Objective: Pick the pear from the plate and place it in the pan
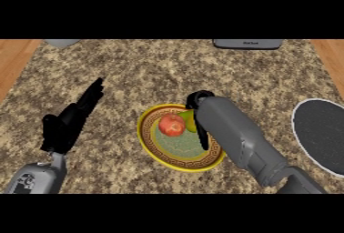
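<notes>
A red apple and a green pear [173, 124] lie in the upper part of a yellow-rimmed plate [176, 162] with a green centre, in the middle of the counter. My right hand [199, 97] hangs over the plate's upper right, right beside the pear and mostly hidden under its own grey forearm [238, 136]. I cannot see whether it touches the pear. The dark round pan [322, 134] with a pale rim sits at the right edge, partly out of view. At the left, my left hand [70, 119] rests open with fingers pointing up, well away from the plate.
A grey appliance [246, 43] stands at the back edge right of centre, and a grey object [63, 43] at the back left. Speckled stone counter [128, 68] lies between plate and pan; wooden strips border both sides.
</notes>
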